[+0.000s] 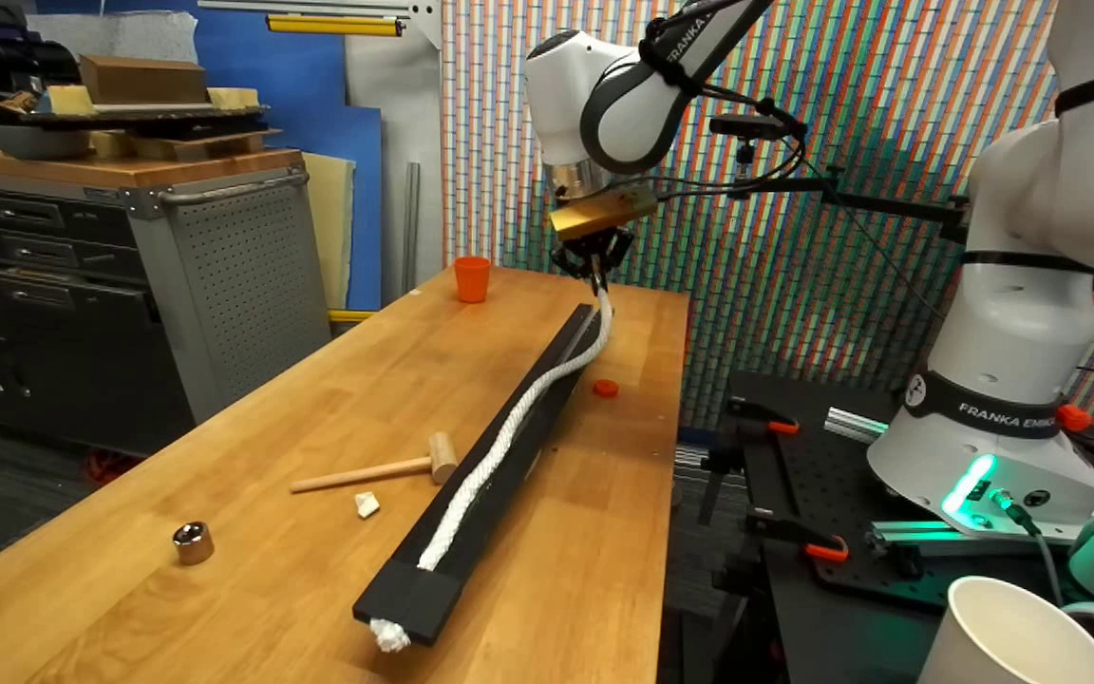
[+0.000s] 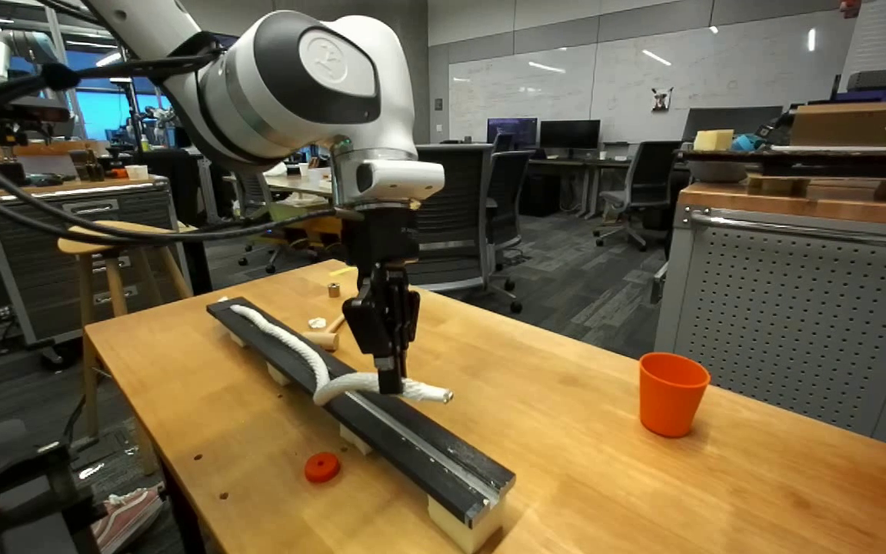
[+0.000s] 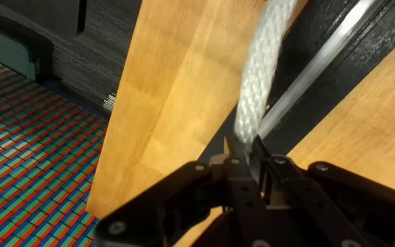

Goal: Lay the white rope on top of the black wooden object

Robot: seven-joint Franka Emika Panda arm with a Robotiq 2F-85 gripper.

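Note:
The white rope [image 1: 457, 513] lies along the near part of the black wooden beam [image 1: 514, 484] in an exterior view. Its frayed end pokes out beyond the beam's near end, under a black cover piece. My gripper [image 2: 391, 377] is shut on the rope [image 2: 297, 350] near its other end, and a short tail sticks out past the fingers. From the beam [image 2: 458, 450] the rope bends off to one side and rises to the fingers. In the wrist view the rope [image 3: 261, 65] runs into the fingertips [image 3: 247, 144], above the grooved beam [image 3: 307, 109].
The beam rests on pale blocks [image 2: 466, 527]. A wooden mallet [image 1: 443, 456] lies close beside it, with a white piece [image 1: 367, 503] and a metal ring [image 1: 193, 542]. A red disc [image 2: 322, 467] lies on the opposite side. An orange cup [image 2: 672, 396] stands near the far end.

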